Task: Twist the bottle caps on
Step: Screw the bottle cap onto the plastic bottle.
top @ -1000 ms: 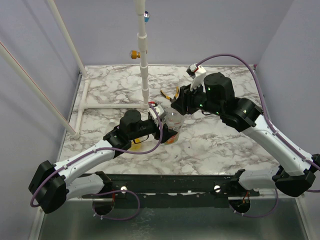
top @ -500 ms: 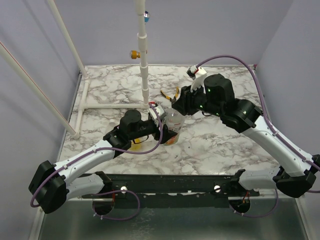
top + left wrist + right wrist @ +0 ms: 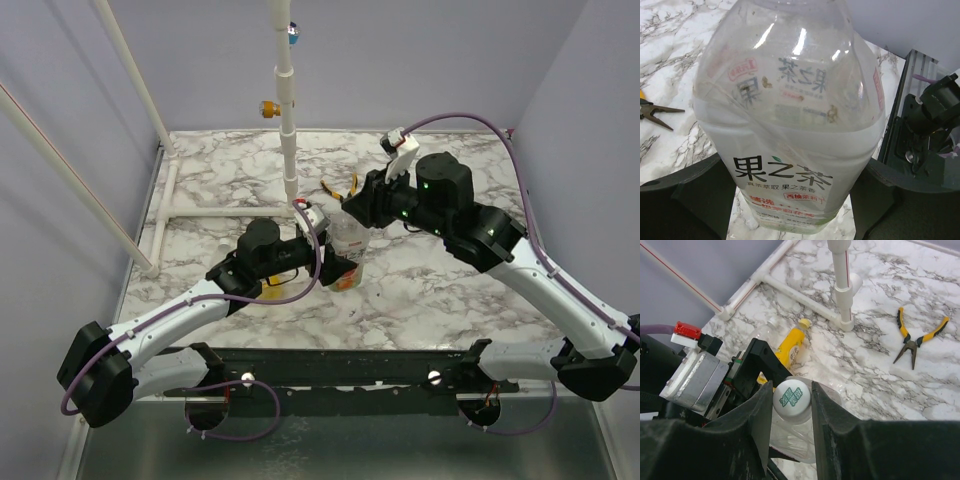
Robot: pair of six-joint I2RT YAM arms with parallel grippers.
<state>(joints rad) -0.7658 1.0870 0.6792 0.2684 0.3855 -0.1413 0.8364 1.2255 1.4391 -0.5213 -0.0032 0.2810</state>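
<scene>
My left gripper [image 3: 790,205] is shut on the clear bottle [image 3: 790,120], which has a green-and-white label; its fingers [image 3: 690,200] press the lower body from both sides. The bottle [image 3: 346,258] is held upright in the air above the table's middle. On its neck sits the whitish bottle cap [image 3: 791,396] with green print. My right gripper [image 3: 791,402] comes from the right and is shut on that cap, one finger [image 3: 760,425] against each side. The yellow bottle [image 3: 791,347] lies on its side behind, a yellow cap [image 3: 804,323] on its neck. In the top view the right gripper [image 3: 352,215] covers the whitish cap.
Yellow-handled pliers [image 3: 917,337] lie open on the marble table [image 3: 880,375] to the right, and show as pliers [image 3: 340,189] in the top view. A white pipe frame [image 3: 842,285] stands behind the bottles, its post [image 3: 289,150] rising at the back.
The right gripper's jaws have closed in on the whitish cap and its wrist has turned a little. The left arm and the clear bottle have stayed almost still.
</scene>
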